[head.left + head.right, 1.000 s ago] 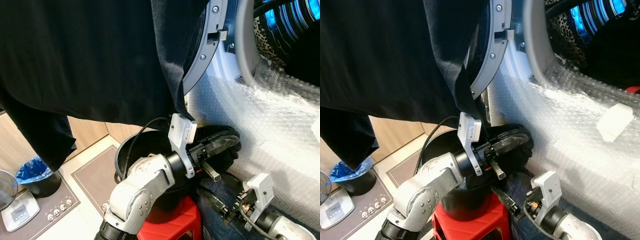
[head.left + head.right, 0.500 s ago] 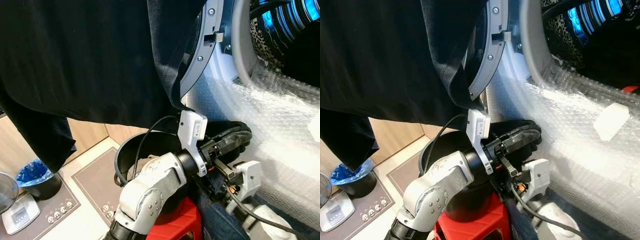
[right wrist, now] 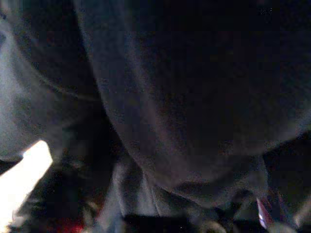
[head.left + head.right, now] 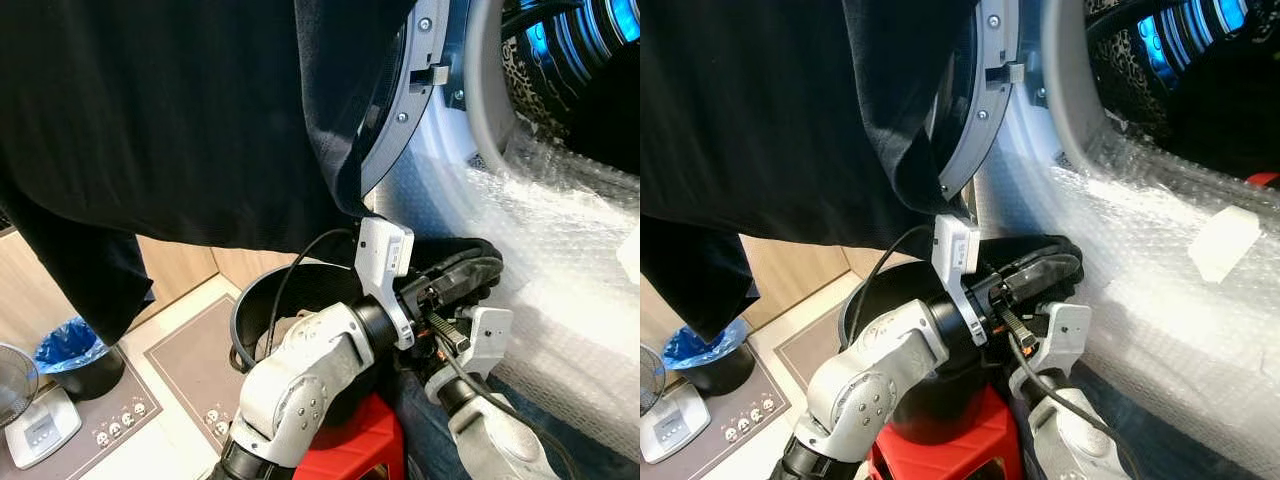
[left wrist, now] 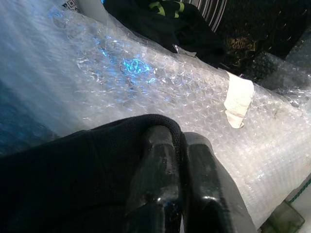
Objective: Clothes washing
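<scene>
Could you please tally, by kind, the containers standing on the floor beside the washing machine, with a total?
Black laundry bucket: 1
Bin with a blue liner: 1
Total: 2

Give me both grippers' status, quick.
Left gripper: shut on black garment, beside the bubble wrap.
Right gripper: fingers hidden behind the left arm, dark cloth in its view; cannot be told.

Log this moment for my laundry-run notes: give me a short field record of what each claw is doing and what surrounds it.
left claw: shut on black garment, raised beside the bubble wrap
right claw: just below the left wrist, state unclear
washer door: open
black bucket: on red stool
large black cloth: hanging over the upper scene
</scene>
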`<state>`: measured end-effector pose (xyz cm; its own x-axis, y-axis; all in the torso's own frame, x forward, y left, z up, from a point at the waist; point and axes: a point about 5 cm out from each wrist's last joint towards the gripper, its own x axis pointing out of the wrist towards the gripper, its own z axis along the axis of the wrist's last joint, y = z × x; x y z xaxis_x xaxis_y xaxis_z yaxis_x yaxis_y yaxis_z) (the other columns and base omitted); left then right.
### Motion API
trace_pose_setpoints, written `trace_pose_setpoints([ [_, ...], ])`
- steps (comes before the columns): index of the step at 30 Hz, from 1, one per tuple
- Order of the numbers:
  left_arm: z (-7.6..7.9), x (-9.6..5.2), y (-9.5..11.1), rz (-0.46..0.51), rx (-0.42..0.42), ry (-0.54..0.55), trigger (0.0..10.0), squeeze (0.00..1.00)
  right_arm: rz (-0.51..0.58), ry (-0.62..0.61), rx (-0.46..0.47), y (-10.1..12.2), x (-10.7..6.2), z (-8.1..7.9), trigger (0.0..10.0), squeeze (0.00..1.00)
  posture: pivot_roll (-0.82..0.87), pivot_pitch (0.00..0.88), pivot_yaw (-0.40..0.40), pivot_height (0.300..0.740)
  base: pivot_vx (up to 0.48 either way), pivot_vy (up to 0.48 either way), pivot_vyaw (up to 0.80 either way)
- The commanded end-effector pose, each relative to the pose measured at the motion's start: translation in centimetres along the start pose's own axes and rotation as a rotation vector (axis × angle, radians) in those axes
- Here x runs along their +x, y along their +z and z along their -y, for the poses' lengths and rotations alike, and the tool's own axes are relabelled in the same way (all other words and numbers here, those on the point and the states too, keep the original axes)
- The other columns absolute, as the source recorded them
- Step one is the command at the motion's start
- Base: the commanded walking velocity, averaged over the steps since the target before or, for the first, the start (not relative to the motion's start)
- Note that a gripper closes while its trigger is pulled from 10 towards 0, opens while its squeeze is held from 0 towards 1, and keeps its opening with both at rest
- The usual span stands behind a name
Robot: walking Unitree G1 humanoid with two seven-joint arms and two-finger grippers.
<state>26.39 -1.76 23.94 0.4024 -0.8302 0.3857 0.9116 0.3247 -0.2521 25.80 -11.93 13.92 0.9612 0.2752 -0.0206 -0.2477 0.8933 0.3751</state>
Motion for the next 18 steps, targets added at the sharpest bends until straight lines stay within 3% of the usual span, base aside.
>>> trace_pose_setpoints([
  [1,0.9,0.5,0.8,0.034,0.028,-0.047,10.0,0.0,0.003,-0.023,0.003,0.0,0.4,-0.2,0.0,0.0,-0.17,0.02,0.082,0.74,0.0,0.0,0.0],
  [6,0.9,0.6,0.9,0.036,0.032,-0.043,10.0,0.0,-0.014,-0.017,0.005,-0.7,0.5,-1.2,0.0,0.0,-0.16,0.029,0.084,0.74,0.0,0.0,0.0],
  [18,0.6,0.3,0.8,0.028,0.04,-0.028,10.0,0.0,-0.001,-0.032,0.051,-1.2,0.3,-1.5,0.0,0.0,-0.16,0.038,0.088,0.74,0.0,0.0,0.0],
])
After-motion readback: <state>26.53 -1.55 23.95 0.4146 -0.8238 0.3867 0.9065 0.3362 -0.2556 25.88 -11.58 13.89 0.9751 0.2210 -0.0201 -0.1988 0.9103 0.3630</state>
